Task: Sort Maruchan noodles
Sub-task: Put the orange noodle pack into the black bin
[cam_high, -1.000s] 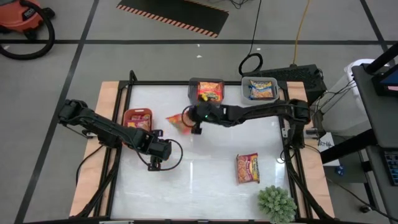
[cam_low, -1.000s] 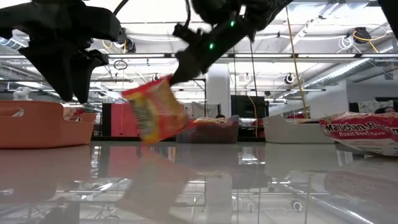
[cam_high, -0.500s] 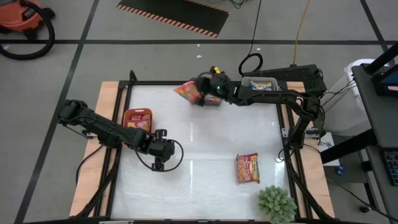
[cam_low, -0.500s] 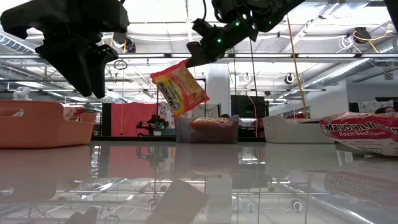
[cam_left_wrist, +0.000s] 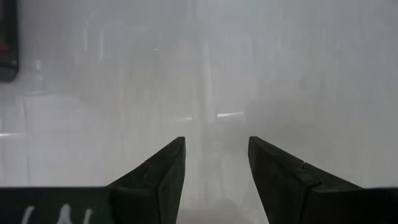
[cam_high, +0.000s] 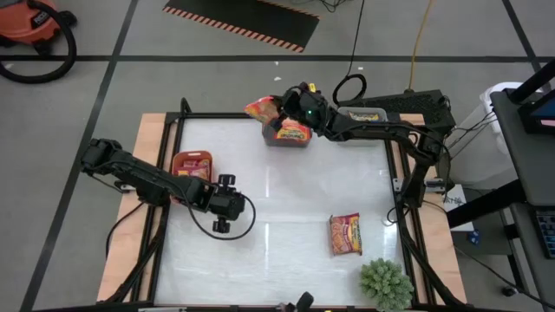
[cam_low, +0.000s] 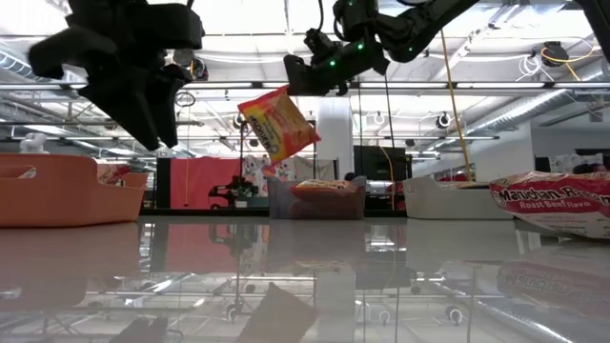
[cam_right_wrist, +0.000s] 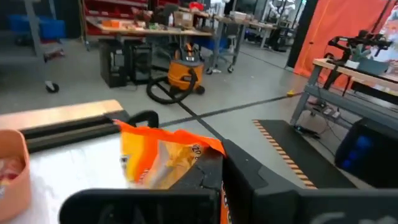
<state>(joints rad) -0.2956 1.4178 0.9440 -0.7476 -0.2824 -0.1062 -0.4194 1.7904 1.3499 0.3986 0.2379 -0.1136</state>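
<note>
We are seeing the right gripper [cam_high: 279,111] near the top centre of the high view, pinching one noodle packet [cam_high: 262,109] by its edge so that it is dangling above the grey bin [cam_high: 287,138]; the gripper's own body is hiding part of the wrapper, and its print is too blurred for us to read. Half a second ago that packet was hanging lower and a little nearer the frame's middle. The left gripper [cam_high: 220,224] is hovering left of centre over bare white table [cam_high: 286,217], fingers [cam_left_wrist: 161,174] partly apart and holding nothing, barely shifted since. Another packet [cam_high: 344,234] is lying flat at lower right; in the low view we are reading "Maruchan Ramen" and "Roast Beef Flavor" on it. More packets are sitting in the red bin [cam_high: 179,159] and the white bin [cam_high: 345,128].
</note>
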